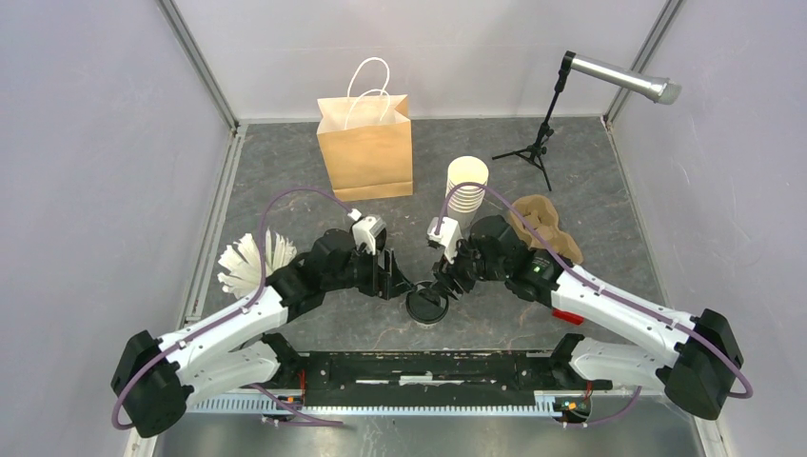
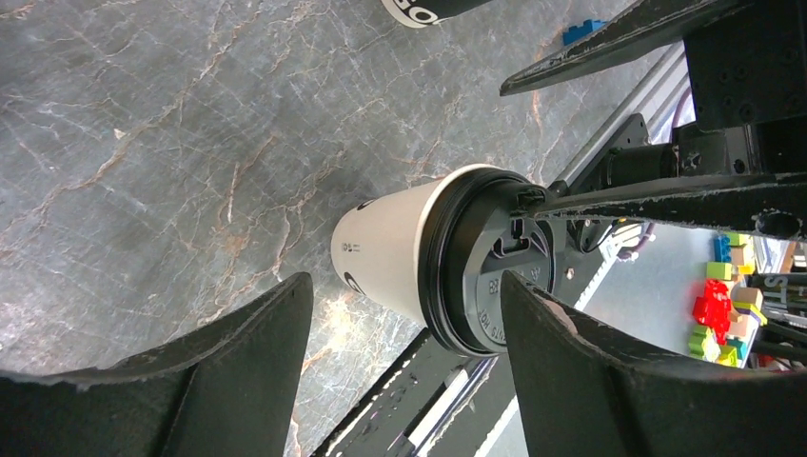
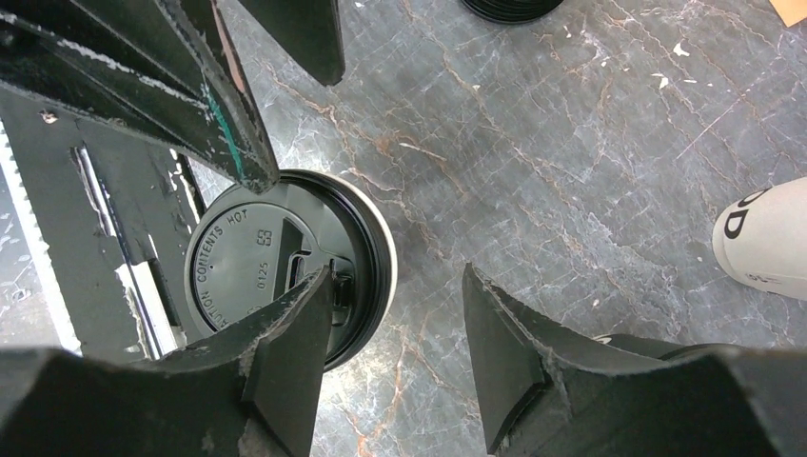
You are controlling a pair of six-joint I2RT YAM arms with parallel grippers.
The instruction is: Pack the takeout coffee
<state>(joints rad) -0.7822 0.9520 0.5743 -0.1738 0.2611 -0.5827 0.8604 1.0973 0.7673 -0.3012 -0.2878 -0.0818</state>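
The takeout coffee, a cream cup with a black lid (image 1: 425, 307), stands on the table between my two arms. In the left wrist view the cup (image 2: 390, 249) lies just beyond my left gripper (image 2: 407, 279), which is open; one finger (image 2: 571, 371) overlaps the lid's rim. My right gripper (image 3: 396, 274) is closing. One of its fingers (image 3: 285, 352) hangs over the lid (image 3: 247, 257), and part of the lid shows in the gap. From above, the left gripper (image 1: 392, 284) and the right gripper (image 1: 440, 286) flank the cup closely.
A brown paper bag (image 1: 366, 148) stands open at the back. A stack of lidless cream cups (image 1: 466, 190) and a cardboard carrier (image 1: 544, 227) sit behind the right arm. A white fanned pile (image 1: 249, 259) lies left. A microphone stand (image 1: 542, 133) is back right. Black lids (image 3: 509, 8) lie nearby.
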